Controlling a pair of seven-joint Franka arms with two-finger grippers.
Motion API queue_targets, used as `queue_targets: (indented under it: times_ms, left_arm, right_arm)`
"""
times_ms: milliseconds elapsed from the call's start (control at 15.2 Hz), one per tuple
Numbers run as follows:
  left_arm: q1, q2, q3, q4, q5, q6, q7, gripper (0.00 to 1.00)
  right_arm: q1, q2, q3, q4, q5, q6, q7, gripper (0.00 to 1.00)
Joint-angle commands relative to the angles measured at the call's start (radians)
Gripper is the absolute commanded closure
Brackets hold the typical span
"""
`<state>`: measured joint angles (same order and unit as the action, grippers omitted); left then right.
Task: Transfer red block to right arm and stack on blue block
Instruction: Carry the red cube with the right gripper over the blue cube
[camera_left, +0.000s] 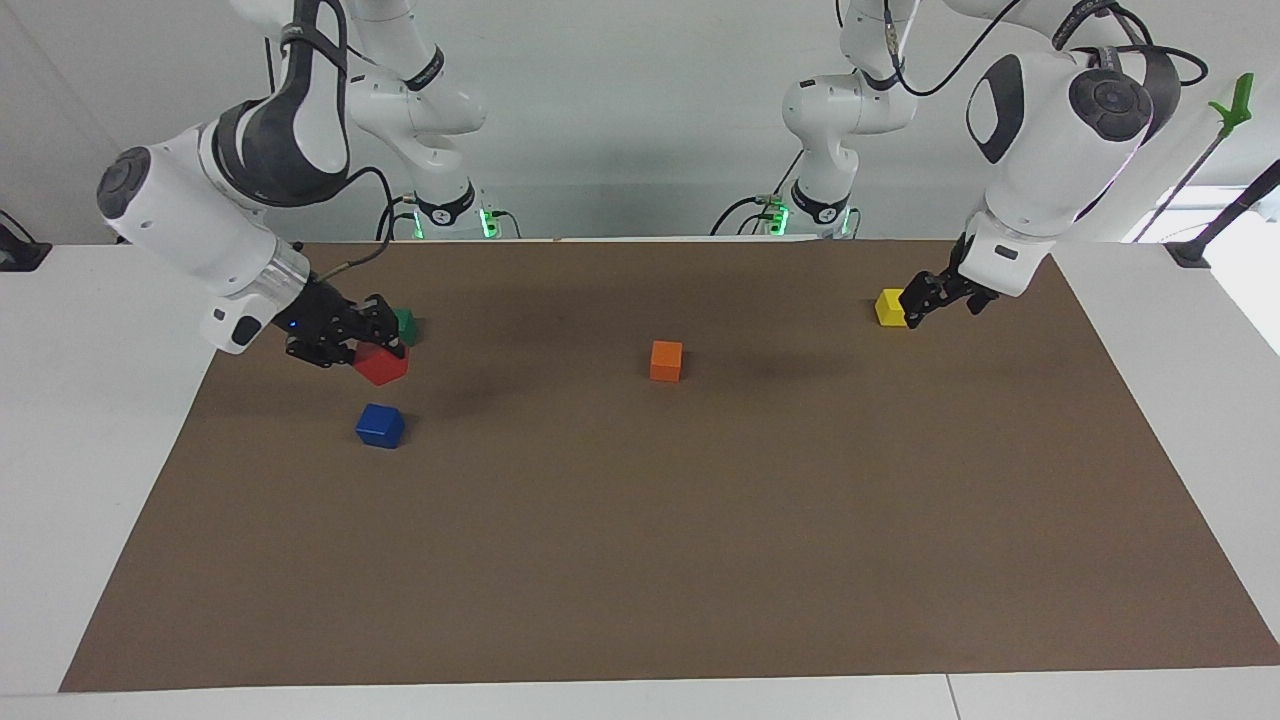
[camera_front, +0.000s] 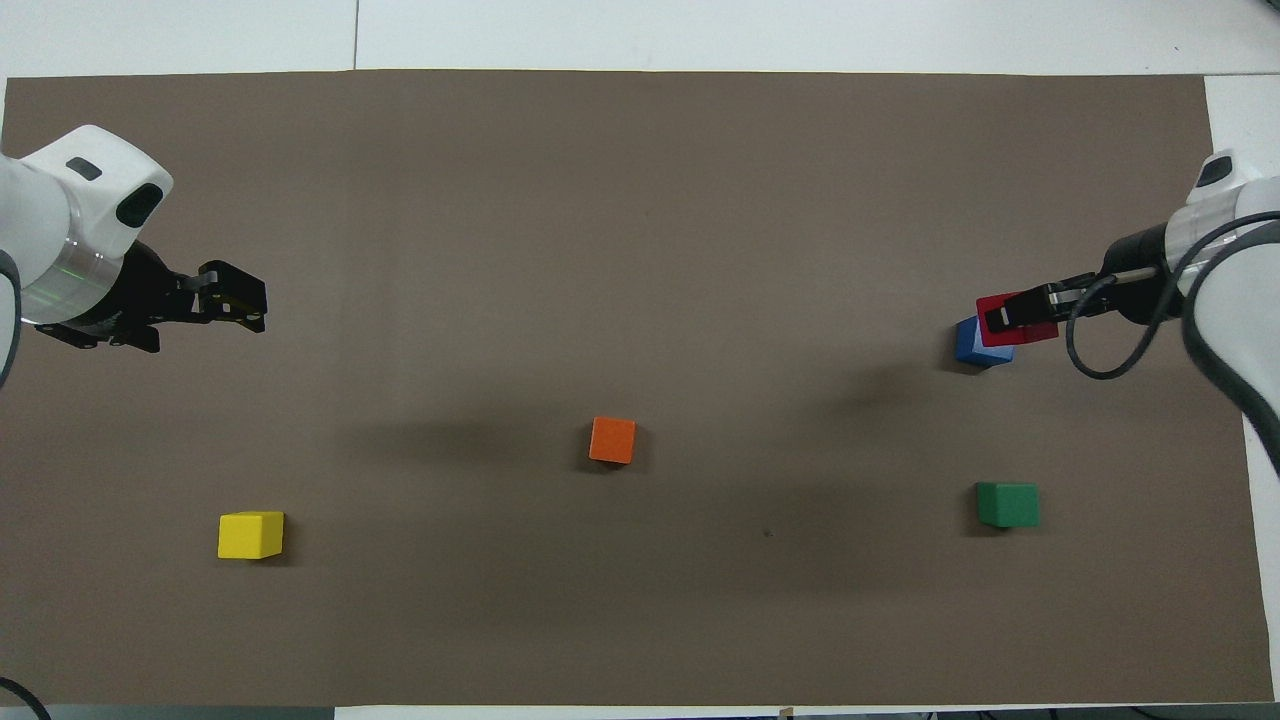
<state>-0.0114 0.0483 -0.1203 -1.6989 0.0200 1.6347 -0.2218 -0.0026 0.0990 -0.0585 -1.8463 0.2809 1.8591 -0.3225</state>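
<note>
Gripping red block (camera_left: 381, 365) (matte, tilted)

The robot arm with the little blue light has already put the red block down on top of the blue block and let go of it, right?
Not yet. The right gripper is shut on the red block and holds it in the air over the blue block. The facing view shows brown mat between the two blocks, so they are apart. It is the arm with the blue light, as you said.
</note>
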Motion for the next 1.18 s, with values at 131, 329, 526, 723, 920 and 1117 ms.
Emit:
queue_targets:
  times_ms: [131,329,526,723,920,1117]
  left_arm:
    - [-0.019,-0.010,0.024,0.033,0.029,-0.041,0.149,0.00]
    - [-0.019,-0.013,0.030,0.022,0.028,-0.027,0.173,0.00]
    - [-0.019,-0.016,0.056,0.022,0.026,-0.044,0.171,0.00]
    - [-0.025,-0.025,0.067,-0.002,0.026,-0.007,0.171,0.00]
    - [-0.030,-0.022,0.065,-0.001,0.026,0.004,0.171,0.00]
    - [-0.030,-0.022,0.064,-0.001,0.026,0.013,0.171,0.00]
  right_arm:
    - [0.044,0.042,0.005,0.025,-0.244,0.049,0.144,1.00]
    - [0.044,0.085,0.005,0.024,-0.293,0.084,0.229,1.00]
    - [0.043,0.132,0.005,0.025,-0.293,0.130,0.412,1.00]
    - [0.038,0.157,0.006,0.012,-0.295,0.158,0.444,1.00]
    - [0.041,0.175,0.006,-0.001,-0.295,0.161,0.451,1.00]
    - [0.041,0.182,0.005,-0.014,-0.295,0.161,0.445,1.00]
